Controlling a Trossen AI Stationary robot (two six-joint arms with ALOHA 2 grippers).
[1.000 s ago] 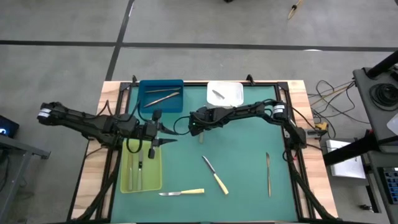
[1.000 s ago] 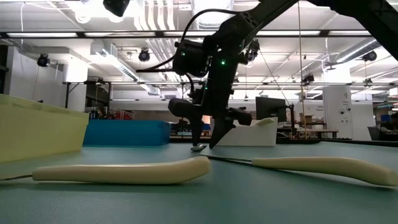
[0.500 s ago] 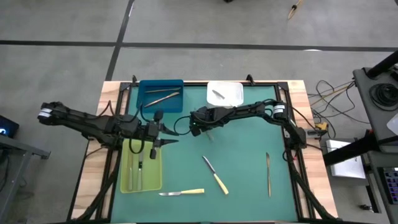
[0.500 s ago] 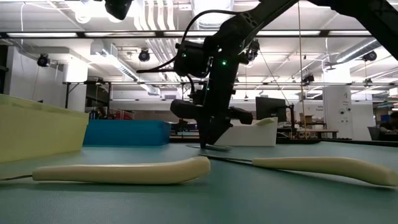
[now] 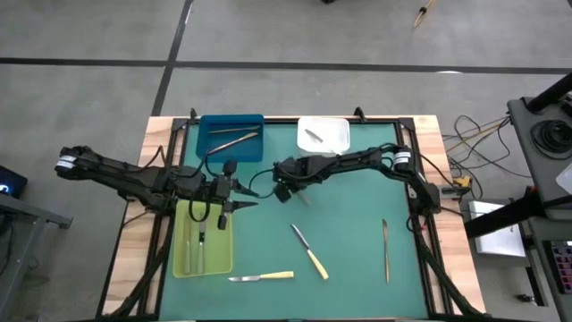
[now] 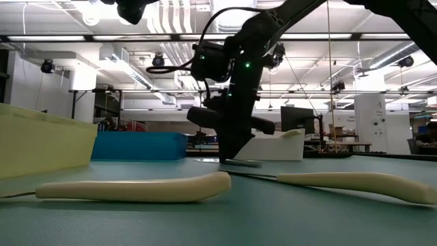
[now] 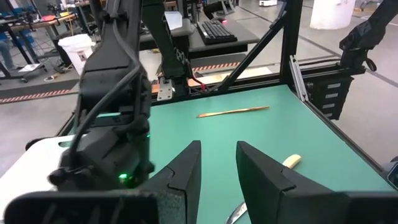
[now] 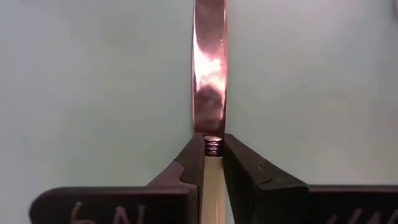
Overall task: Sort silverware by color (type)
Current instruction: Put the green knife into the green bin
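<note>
My right gripper [image 8: 213,142] is shut on a knife with a pale handle and a shiny blade [image 8: 209,74] near the middle of the green mat [image 5: 357,206], seen in the low view as a grey strip [image 6: 240,162]. My left gripper [image 7: 217,163] hovers open over the far right corner of the yellow-green tray [image 5: 183,264], with nothing between its fingers. Two more pale-handled knives [image 5: 309,251] [image 5: 261,277] and a slim brown utensil [image 5: 385,250] lie flat on the mat. My right gripper pinches the knife between its two fingers where the blade meets the pale handle [image 8: 213,147]. The fingers come steeply from above and lie across the knife. The knife stays level at the mat's surface; whether it is clear of the mat I cannot tell.
At the far edge stand a blue tray [image 5: 207,152] with brownish utensils and a white tray [image 5: 335,143] with a grey one. The yellow-green tray holds several utensils [image 5: 200,237]. Bare mat lies between the right gripper and the loose knives.
My right gripper has shut on the knife, its fingers first standing apart on either side of it, and its wrist has rolled a little. The knife has turned slightly on the mat. The left arm has kept still.
</note>
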